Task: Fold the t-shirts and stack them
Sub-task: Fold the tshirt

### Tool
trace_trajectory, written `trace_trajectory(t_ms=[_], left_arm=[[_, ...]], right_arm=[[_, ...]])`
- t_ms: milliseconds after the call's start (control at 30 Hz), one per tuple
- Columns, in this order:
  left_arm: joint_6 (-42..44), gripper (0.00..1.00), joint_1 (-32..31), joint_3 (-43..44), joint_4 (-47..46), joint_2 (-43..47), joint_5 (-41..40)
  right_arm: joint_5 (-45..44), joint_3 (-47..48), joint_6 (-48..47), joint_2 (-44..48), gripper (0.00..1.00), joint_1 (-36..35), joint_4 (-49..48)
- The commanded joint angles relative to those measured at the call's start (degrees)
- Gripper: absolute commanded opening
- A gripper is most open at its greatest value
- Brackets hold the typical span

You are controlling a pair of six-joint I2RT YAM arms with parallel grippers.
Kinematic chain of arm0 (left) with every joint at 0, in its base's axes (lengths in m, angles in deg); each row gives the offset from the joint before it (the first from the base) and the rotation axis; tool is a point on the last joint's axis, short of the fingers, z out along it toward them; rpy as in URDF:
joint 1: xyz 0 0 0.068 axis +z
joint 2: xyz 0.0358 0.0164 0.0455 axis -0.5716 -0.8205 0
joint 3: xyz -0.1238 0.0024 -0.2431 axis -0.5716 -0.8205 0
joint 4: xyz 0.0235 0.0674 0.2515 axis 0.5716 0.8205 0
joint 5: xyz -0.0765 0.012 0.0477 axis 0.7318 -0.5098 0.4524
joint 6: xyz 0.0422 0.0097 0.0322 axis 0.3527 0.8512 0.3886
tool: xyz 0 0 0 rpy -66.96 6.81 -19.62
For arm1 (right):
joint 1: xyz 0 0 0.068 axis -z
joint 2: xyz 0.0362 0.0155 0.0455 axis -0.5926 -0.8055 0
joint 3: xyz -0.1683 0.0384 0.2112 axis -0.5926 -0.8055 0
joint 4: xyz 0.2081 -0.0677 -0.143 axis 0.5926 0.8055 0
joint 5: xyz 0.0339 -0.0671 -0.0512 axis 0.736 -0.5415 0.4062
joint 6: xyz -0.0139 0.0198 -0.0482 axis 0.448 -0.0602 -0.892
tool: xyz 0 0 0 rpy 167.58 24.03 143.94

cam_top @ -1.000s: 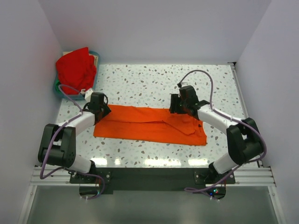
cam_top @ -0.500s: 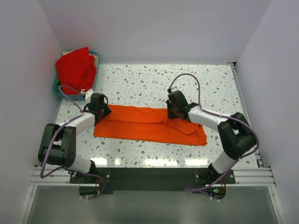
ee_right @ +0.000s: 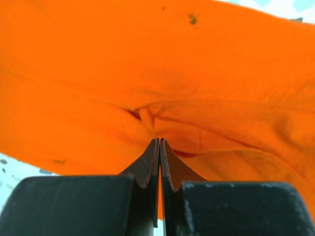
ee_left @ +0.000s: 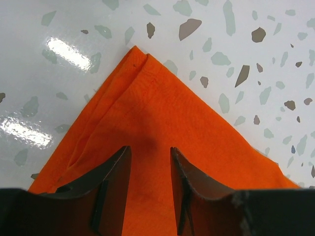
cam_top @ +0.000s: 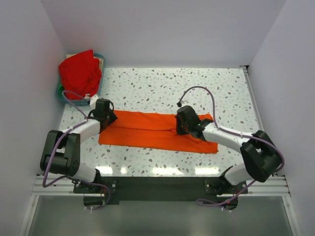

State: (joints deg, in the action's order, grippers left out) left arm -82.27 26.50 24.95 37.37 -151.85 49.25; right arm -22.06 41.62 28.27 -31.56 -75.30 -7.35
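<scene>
An orange t-shirt (cam_top: 147, 132) lies folded into a long strip across the speckled table (cam_top: 162, 83). My left gripper (cam_top: 105, 119) stands open over the strip's left far corner, its fingers (ee_left: 115, 172) straddling flat orange cloth (ee_left: 162, 108) without pinching it. My right gripper (cam_top: 180, 129) moves just above the strip near its middle, shut and empty, with a puckered fold of the orange t-shirt (ee_right: 147, 64) beyond its tips (ee_right: 159, 140). A red t-shirt (cam_top: 79, 71) is heaped in a basket at the far left.
The teal basket (cam_top: 59, 93) with the red heap sits at the table's far left corner, against the left wall. White walls close in the table on the left, back and right. Purple cables loop above both wrists.
My right arm has swung left and nearer, from the strip's far right edge to its middle, and its jaws have shut above the cloth. The left arm has stayed put.
</scene>
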Motion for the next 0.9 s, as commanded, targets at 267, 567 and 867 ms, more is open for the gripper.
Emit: trace_trajectory(t_ms=[267, 567, 867], left_arm=[[-0.8, 0.42, 0.3, -1.1, -3.5, 1.3, 0.9], [0.2, 0.43, 0.3, -1.3, -3.3, 3.3, 1.6], [0.3, 0.44, 0.3, -1.1, -3.2, 3.2, 2.1]], right_arm=[[0.4, -3.5, 7.6, 3.8, 0.00, -5.5, -6.0], [-13.2, 2.5, 3.0, 6.7, 0.29, -6.6, 4.2], [-18.8, 7.1, -7.4, 4.1, 0.46, -6.2, 9.9]])
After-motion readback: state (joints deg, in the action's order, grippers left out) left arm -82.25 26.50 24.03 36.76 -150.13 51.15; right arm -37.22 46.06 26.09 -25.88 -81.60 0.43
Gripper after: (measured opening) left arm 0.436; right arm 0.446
